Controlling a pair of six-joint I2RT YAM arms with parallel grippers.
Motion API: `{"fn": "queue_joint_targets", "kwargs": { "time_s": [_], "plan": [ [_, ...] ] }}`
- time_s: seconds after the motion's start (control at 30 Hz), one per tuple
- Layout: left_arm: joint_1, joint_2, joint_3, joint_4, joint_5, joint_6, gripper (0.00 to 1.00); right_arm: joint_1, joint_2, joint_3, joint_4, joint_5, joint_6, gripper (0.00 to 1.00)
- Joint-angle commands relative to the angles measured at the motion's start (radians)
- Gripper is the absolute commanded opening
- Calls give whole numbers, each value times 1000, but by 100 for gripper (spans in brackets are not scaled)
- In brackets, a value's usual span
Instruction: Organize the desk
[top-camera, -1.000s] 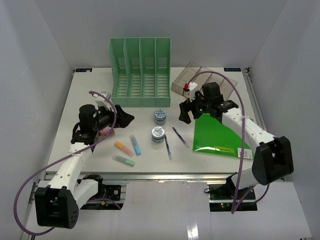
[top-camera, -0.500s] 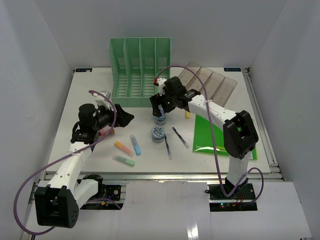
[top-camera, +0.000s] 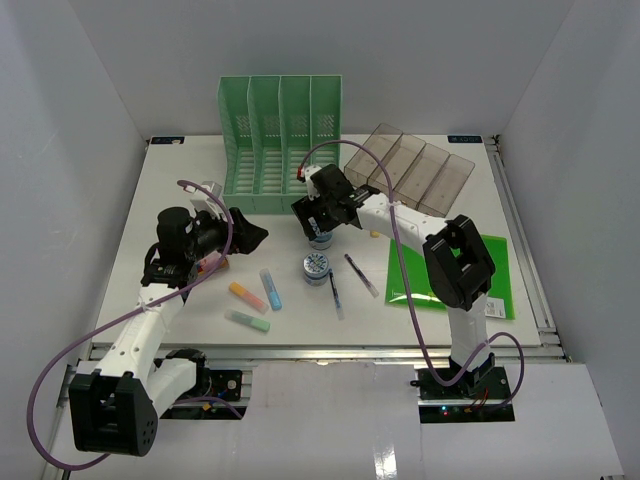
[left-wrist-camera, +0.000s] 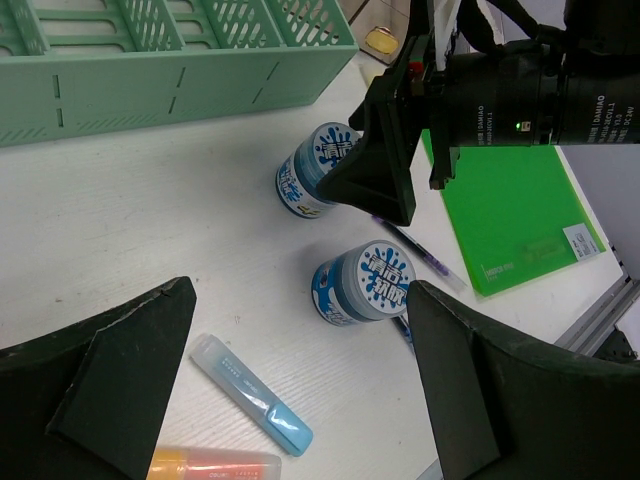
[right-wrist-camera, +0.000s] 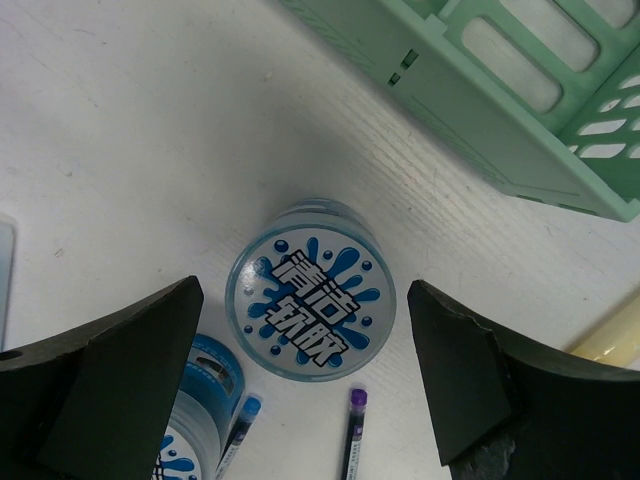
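Observation:
The desk (top-camera: 180, 190) is a white tabletop. Two blue-lidded jars stand at its middle, a far one (top-camera: 320, 240) (right-wrist-camera: 310, 305) and a near one (top-camera: 316, 268) (left-wrist-camera: 365, 282). My right gripper (top-camera: 318, 222) (right-wrist-camera: 303, 300) hangs open directly over the far jar, one finger on each side and neither touching it. My left gripper (top-camera: 250, 237) (left-wrist-camera: 300, 290) is open and empty, pointing at the jars from the left. A blue highlighter (top-camera: 271, 288) (left-wrist-camera: 250, 395), an orange one (top-camera: 247, 297) and a green one (top-camera: 247, 321) lie near the front.
A blue pen (top-camera: 336, 293) and a purple pen (top-camera: 361, 275) lie right of the near jar. A green folder (top-camera: 500, 280) lies at the right. The green file rack (top-camera: 282, 145) and a smoky compartment tray (top-camera: 415, 170) stand at the back. A yellow item (top-camera: 375, 233) lies by the right arm.
My right arm has swung left from above the green folder to above the far jar, its jaws staying open. The left arm has not moved.

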Motion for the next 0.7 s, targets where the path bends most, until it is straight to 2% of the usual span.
{"fn": "queue_joint_targets", "kwargs": {
  "time_s": [0.0, 0.33, 0.47, 0.67],
  "plan": [
    [-4, -6, 36, -5, 4, 11, 98, 4, 17, 37, 13, 70, -12, 90],
    [-4, -6, 36, -5, 1, 12, 98, 5, 35, 21, 13, 86, -19, 91],
    [-4, -4, 34, -5, -2, 13, 98, 5, 44, 26, 13, 70, -23, 99],
    [-4, -3, 34, -7, -5, 15, 98, 5, 43, 27, 11, 57, -25, 90]
  ]
}}
